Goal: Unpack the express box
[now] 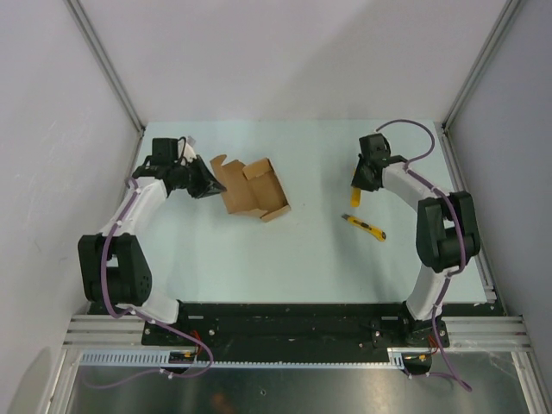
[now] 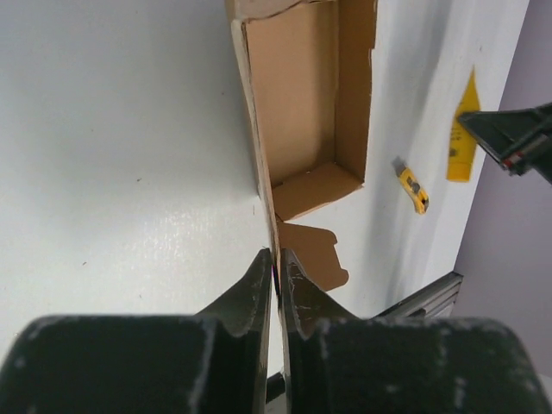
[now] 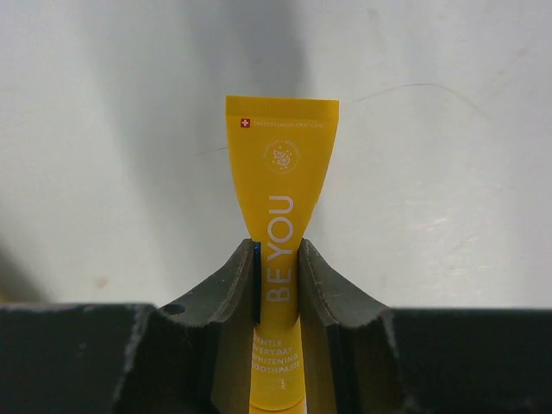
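The express box [image 1: 252, 190] is seen open just left of the middle, its lid pinched by the left gripper [image 2: 278, 261]; the interior shown is empty. A yellow tube [image 3: 281, 164] is clamped in the right gripper [image 3: 276, 259], not yet set down, so unpacking is judged nearly done. Part of the box's interior is cut off from view

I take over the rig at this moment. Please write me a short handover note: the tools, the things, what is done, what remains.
Left tool: shut on the lid of the box, which sits on the table with its lid open.
Right tool: shut on a yellow tube, to the right of the box.
Knife: on the table, between the box and the right arm.
Done: box open, tube out; the inside that shows is empty.
To do: probably set the tube down and release the box.
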{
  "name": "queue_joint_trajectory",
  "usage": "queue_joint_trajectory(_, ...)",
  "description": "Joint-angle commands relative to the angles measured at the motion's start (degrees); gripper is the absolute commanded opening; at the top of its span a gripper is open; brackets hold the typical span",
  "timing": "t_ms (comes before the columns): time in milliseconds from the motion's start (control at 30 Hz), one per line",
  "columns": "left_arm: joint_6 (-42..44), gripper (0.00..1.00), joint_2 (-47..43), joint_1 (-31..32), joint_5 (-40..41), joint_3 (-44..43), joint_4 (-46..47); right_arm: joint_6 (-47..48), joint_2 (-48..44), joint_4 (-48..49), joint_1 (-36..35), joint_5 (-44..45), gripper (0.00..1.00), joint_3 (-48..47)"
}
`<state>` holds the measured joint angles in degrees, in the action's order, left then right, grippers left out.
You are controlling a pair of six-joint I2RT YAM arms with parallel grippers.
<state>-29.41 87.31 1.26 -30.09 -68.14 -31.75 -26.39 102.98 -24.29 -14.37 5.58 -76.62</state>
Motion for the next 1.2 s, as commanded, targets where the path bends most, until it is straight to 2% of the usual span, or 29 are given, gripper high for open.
queue_joint_trajectory(0,1.2,0.12,-1.5,-1.1,-4.5,-0.7,-1.9,1.7,4.8,2.3,1.8,11.3,0.26,0.1)
queue_joint_trajectory(133,1.3,0.16,-0.6,-1.1,-5.3,-1.5,-2.2,1.5,8.4,4.0,2.4,13.9,0.27,0.1)
queue_joint_trajectory(233,1.4,0.2,-0.1,-1.1,-5.3,-1.9,-2.3,1.2,10.5,4.8,2.8,14.2,0.32,0.1)
queue_joint_trajectory(367,1.5,0.26,0.8,-1.1,-5.1,-2.6,-2.3,1.6,10.8,5.9,2.9,14.4,0.47,0.1)
queue_joint_trajectory(533,1.7,0.39,0.8,-1.1,-4.6,-4.1,-2.3,1.3,9.5,5.6,3.6,13.2,0.6,0.1)
queue_joint_trajectory(567,1.6,0.42,0.7,-1.1,-4.5,-4.4,-2.4,1.2,8.5,5.3,3.7,13.1,0.65,0.1)
queue_joint_trajectory(667,2.1,0.64,-0.4,-1.1,-3.8,-4.7,-2.3,0.7,5.3,4.2,3.7,12.3,0.76,0.1)
queue_joint_trajectory(733,2.7,0.73,-2.0,-1.1,-2.5,-5.0,-2.3,0.3,3.6,3.0,3.6,11.6,0.81,0.1)
queue_joint_trajectory(767,3.0,0.8,-2.7,-1.1,-2.0,-5.1,-2.2,0.1,1.7,2.7,3.7,11.2,0.86,0.1)
queue_joint_trajectory(833,4.1,0.86,-4.9,-1.1,-0.3,-5.0,-2.3,-1.1,-0.1,1.1,3.7,10.3,0.9,0.1)
queue_joint_trajectory(867,4.3,0.96,-5.8,-1.1,-0.1,-4.7,-2.2,-2.0,-0.9,0.4,3.6,8.9,0.96,0.1)
queue_joint_trajectory(933,5.1,1.0,-9.0,-1.1,2.1,-4.6,-2.2,-3.5,-3.7,-1.6,3.4,7.4,1.0,0.1)
queue_joint_trajectory(1167,7.0,0.99,-20.3,-1.1,10.5,-3.5,-2.0,-4.9,-14.3,-5.2,1.3,10.2,1.0,1.1)
